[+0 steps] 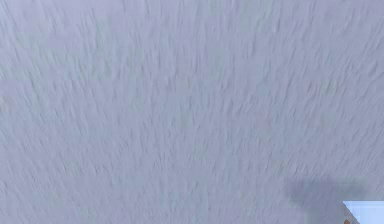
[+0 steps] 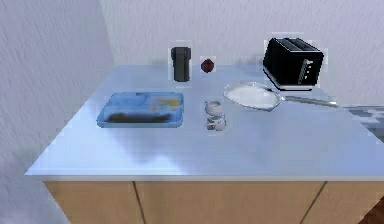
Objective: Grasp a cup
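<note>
Counter (image 2: 300,150): pale top.
Blue tray (image 2: 143,110): near left.
Small clear vessel (image 2: 215,115): middle, just right of the tray.
Dark cup (image 2: 181,63): far, upright, near the wall; probably the target.
Pincer: state I cannot tell.
Advice: align with the cup first, then reach high above the tray.

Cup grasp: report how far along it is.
Done: the robot looks parked alongside the counter, with a dark cup-like cylinder and a small clear vessel in its arm side view. In hand: probably lining up on one of them. Left: the grasp itself; both stand on the counter.
</note>
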